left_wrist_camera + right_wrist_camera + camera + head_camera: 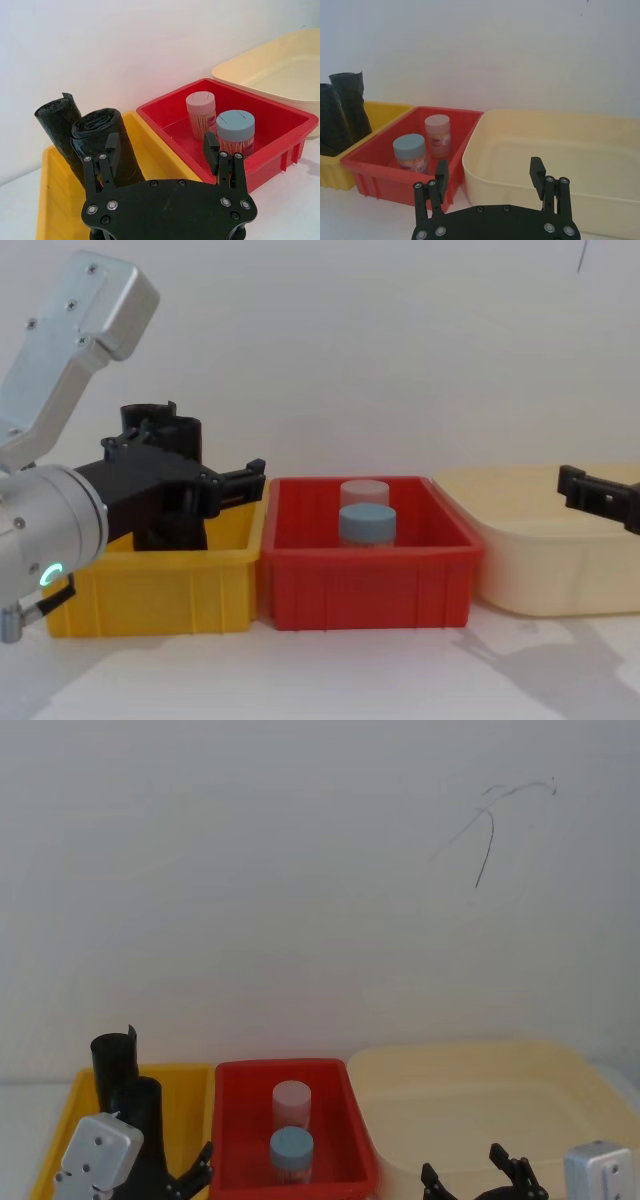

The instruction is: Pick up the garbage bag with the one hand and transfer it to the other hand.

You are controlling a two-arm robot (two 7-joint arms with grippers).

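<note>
Hovering by the yellow bin (50, 200), your left claw (161, 145) was spread close to the garbage bag (102, 135); your right claw (489, 169), also spread, hung by the cream tub (560, 150).

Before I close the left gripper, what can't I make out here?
Bottoms of the two black crinkly plastic rolls: chest view, behind the yellow bin wall and the left gripper.
Pink-lidded clear jar: chest view, mostly behind the blue-lidded jar.
Right gripper: head view, body cut by the bottom edge.
</note>
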